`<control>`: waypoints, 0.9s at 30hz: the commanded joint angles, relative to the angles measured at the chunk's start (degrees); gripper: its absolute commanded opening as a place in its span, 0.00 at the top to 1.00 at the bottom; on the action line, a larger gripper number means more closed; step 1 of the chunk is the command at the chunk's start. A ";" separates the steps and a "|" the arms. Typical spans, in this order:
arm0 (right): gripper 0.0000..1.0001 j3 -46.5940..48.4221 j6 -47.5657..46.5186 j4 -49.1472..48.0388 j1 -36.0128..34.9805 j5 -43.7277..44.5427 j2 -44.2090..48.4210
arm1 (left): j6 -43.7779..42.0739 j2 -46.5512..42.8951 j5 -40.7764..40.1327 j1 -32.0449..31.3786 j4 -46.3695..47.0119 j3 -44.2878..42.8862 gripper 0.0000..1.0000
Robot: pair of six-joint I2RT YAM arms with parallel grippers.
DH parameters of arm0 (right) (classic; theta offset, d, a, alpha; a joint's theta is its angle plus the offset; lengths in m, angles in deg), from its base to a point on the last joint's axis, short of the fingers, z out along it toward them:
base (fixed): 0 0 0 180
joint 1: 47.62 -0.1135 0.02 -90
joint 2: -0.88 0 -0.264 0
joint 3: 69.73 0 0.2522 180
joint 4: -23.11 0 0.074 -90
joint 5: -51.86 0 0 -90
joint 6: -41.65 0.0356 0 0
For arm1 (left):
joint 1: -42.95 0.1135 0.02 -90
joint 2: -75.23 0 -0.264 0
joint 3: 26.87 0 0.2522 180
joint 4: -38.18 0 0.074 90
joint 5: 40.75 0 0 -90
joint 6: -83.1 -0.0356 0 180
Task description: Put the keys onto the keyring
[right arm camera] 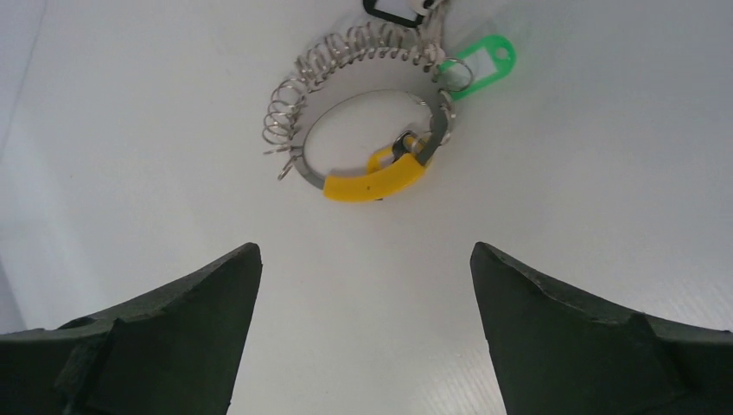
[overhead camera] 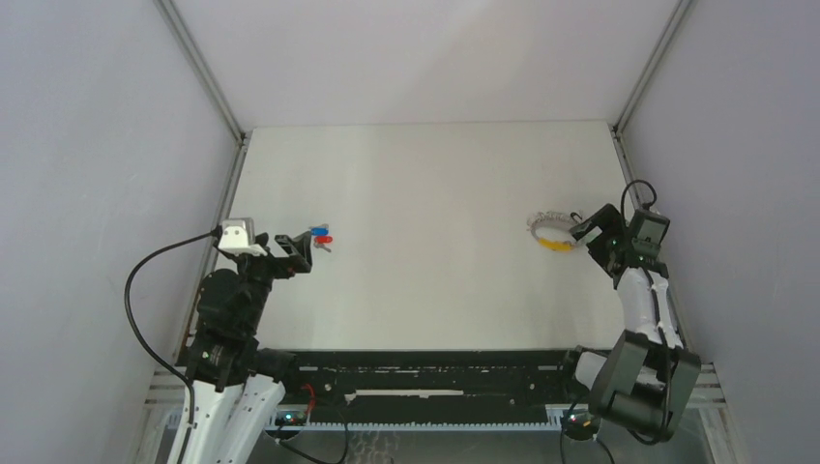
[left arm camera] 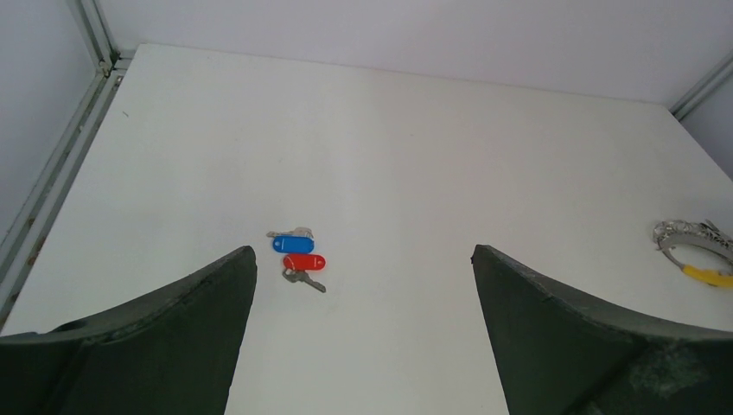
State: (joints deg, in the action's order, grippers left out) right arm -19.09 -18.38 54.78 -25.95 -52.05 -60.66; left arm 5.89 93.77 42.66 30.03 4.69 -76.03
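Two small silver keys lie side by side on the white table at the left, one with a blue head and one with a red head; they also show in the top view. My left gripper is open and empty, just left of and short of them. The keyring is a thin metal ring with a yellow tab and a coil of silvery rings, lying at the right. My right gripper is open and empty, just right of the keyring.
A green tag and a black-framed tag hang on the keyring's far side. The keyring also shows far right in the left wrist view. Metal frame rails and grey walls border the table.
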 commanded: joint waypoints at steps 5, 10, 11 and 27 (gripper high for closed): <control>0.18 -2.81 8.14 -19.20 8.85 -13.90 -13.25 | -1.95 -0.13 0.56 0.50 2.45 -1.80 0.00; 0.30 -3.22 9.45 -25.38 10.21 -16.31 -20.27 | -2.38 0.35 0.60 0.51 2.77 -1.70 0.00; 0.33 -3.22 9.56 -26.04 10.35 -16.43 -21.62 | -2.42 0.38 0.66 0.48 2.76 -1.69 0.00; 0.51 1.02 9.75 -30.33 11.01 -21.59 -35.51 | -2.87 0.61 1.29 0.77 2.96 -1.43 0.00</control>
State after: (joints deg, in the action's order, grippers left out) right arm -20.00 -7.86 24.14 -14.71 -73.75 -94.69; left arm 4.15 93.99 43.01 30.16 5.50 -76.01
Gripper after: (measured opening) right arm 0.500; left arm 0.996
